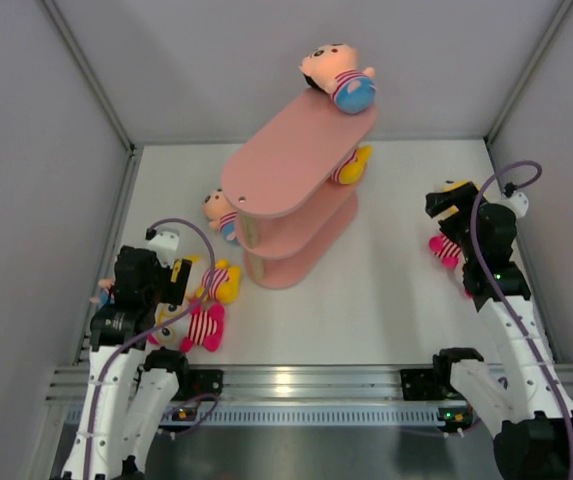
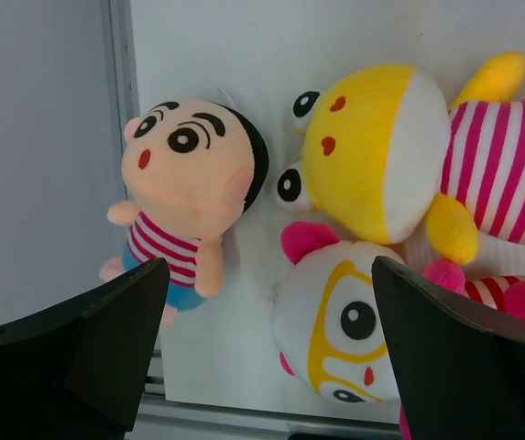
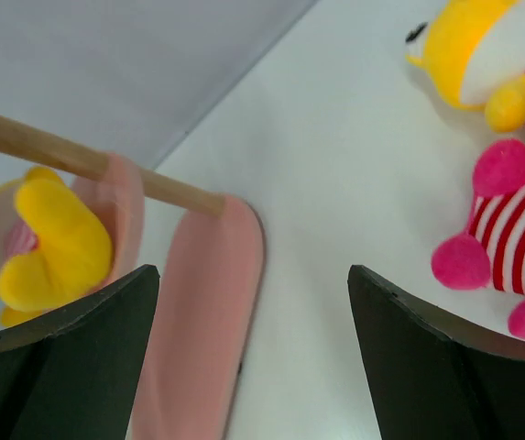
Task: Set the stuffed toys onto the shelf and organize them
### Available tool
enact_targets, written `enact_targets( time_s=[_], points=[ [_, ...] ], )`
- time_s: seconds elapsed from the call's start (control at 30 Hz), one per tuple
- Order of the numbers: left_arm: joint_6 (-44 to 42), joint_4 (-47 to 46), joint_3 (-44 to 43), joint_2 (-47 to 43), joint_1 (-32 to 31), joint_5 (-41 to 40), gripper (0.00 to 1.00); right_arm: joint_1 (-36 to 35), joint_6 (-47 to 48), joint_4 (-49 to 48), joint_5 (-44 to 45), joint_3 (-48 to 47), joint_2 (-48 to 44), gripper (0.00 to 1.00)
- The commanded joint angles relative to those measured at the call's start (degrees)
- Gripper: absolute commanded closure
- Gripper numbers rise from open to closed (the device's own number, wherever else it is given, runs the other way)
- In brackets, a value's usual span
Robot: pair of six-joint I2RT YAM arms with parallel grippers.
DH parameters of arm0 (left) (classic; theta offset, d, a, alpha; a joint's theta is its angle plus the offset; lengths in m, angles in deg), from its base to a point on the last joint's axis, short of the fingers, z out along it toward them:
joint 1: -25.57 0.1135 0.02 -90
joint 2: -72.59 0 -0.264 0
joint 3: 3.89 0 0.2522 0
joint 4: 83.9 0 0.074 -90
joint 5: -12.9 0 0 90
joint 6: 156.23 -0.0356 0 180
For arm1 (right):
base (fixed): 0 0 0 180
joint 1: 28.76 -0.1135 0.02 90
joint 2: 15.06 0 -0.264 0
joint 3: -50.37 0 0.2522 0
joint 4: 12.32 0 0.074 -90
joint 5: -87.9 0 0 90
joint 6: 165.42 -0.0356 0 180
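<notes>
Atop the salmon-pink shelf (image 1: 286, 165), a striped, peach-headed doll (image 1: 338, 75)

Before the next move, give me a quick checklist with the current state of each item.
1. Left jaws open, empty: ok.
2. Right jaws open, empty: ok.
3. Single toy lined up between left jaws: not ok; peach-headed plush doll, white-faced pink plush and yellow plush all lie ahead.
4. Free space on salmon-pink three-tier shelf top: ok; one blue-bottomed doll at its far end.
5. Free space on lower tiers: cannot tell.
</notes>
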Motion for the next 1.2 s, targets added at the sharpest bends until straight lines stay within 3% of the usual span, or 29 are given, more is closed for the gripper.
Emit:
enact_targets(
  time_s=[0.0,0.17,0.27,0.5,0.7,0.8,0.83,0.9,0.93,1.03,1.17],
  points=[
    [-1.8,-0.9,0.3,1.8,0.3,1.2,0.01,1.4,4.4,2.3,-9.0,3.2,-1.6,0.16],
    [-4.6,-1.0,-2.2,15.2,0.3,0.0,0.05,1.4,7.7,4.9,-13.4,4.1,-1.8,0.17],
    [-4.4,-1.0,-5.8,22.1,0.3,3.4,0.07,1.4,8.7,5.1,-14.3,4.8,-2.1,0.17],
    [-5.4,-1.7,-9.5,31.6,0.3,10.5,0.01,1.4,10.3,5.7,-16.4,5.7,-2.9,0.17],
    [-4.6,-2.6,-11.7,41.9,0.3,11.1,0.02,1.4,11.2,6.1,-17.4,6.3,-3.0,0.17],
    [-3.7,-2.4,-12.5,46.2,0.3,11.1,0.17,1.4,11.5,6.8,-18.1,6.3,-3.4,0.18],
    [-3.2,-2.5,-12.6,47.1,0.3,10.4,0.42,1.4,11.7,7.0,-18.3,6.0,-3.6,0.18],
    [-2.5,-2.2,-12.4,46.5,0.4,10.2,0.68,1.4,13.0,7.2,-20.8,5.5,-4.3,0.22],
    [-2.5,-2.1,-12.3,43.9,0.3,9.8,0.96,1.3,13.8,7.0,-22.3,4.8,-4.7,0.23],
    [-2.5,-0.9,-12.4,35.5,0.4,8.4,1.0,-1.7,17.8,8.1,-29.1,1.6,-6.2,0.28],
    [-2.9,3.1,-15.5,23.4,0.3,7.6,1.0,-14.4,19.2,10.2,-22.0,-4.2,-8.4,0.29]
  ],
)
